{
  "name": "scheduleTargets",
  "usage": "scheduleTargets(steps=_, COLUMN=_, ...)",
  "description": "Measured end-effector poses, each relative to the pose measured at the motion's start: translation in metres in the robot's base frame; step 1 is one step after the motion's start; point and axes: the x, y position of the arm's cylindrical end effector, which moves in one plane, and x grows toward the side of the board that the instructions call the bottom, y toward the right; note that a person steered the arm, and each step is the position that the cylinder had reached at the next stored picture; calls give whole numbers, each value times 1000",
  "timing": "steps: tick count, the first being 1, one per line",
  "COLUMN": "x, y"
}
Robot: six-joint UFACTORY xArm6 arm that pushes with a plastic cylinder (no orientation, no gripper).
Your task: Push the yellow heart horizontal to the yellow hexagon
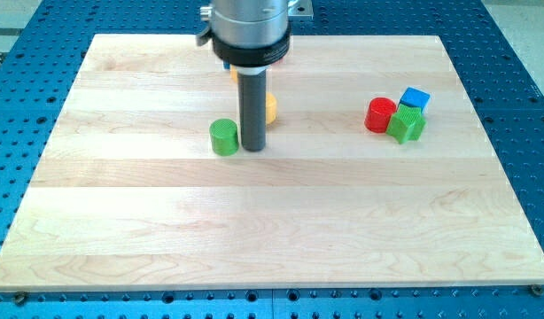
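Nearest the table's bottom edge stands the green cylinder (224,137), left of centre, with my tip (253,147) just beside it on the view's right. No jaws exist on this rod, so nothing is held. Behind the rod a yellow block (270,108) peeks out, shape unclear; another yellow-orange bit (229,69) shows under the arm's housing. Toward the right edge, the red cylinder (379,115), green star (406,124) and blue cube (415,98) cluster, touching.

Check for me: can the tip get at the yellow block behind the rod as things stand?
Probably yes. My tip sits beside the green cylinder, just below the yellow block, which the rod mostly hides; nothing visible lies between them.
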Motion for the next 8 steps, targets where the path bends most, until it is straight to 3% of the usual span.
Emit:
scheduleTargets(steps=1, x=69, y=-18)
scheduleTargets(steps=3, x=-10, y=-15)
scheduleTargets(steps=4, x=-25, y=27)
scheduleTargets(steps=6, x=-97, y=24)
scheduleTargets(steps=8, x=-57, y=-6)
